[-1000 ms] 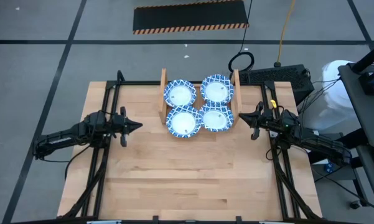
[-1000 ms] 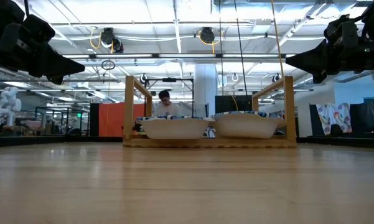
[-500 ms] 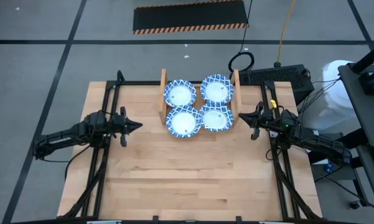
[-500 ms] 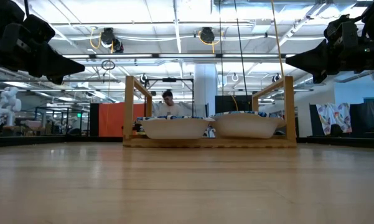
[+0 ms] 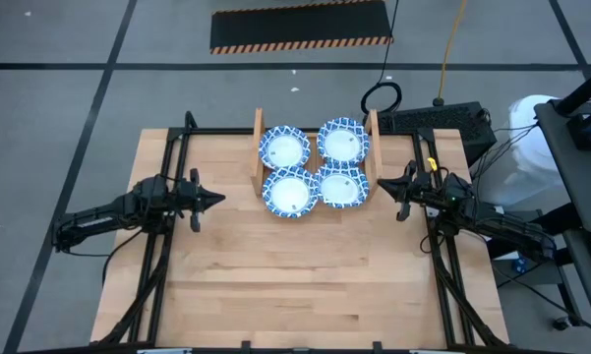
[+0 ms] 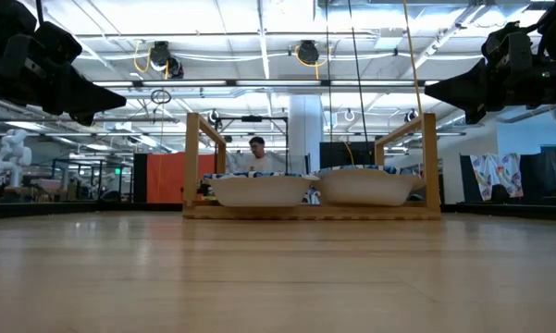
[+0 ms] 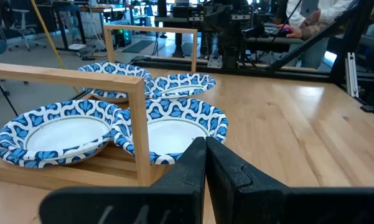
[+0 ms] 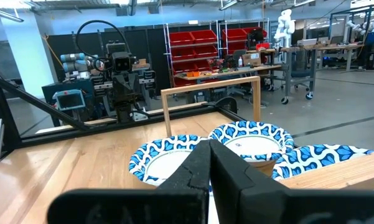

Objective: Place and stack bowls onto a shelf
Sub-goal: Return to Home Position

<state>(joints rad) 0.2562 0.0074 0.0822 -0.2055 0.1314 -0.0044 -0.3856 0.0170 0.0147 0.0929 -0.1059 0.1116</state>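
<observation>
Light-wood slatted shelf (image 5: 258,128) at the wooden counter's (image 5: 305,275) far edge holds the blue-and-white patterned round bowls (image 5: 284,148), four showing from above. Left pincer (image 5: 214,198) and right pincer (image 5: 382,186), both pressed together and empty, flank it. Stacking appears complete.

No legible text, label, brand or number anywhere.

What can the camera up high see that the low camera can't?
Only the high view shows four blue-and-white patterned round bowls from above, two by two, and a black-and-yellow striped mat on the floor. Only the low view shows a person behind the light-wood slatted shelf. Both show the shelf, bowls, and the left gripper and right gripper at either side.
</observation>
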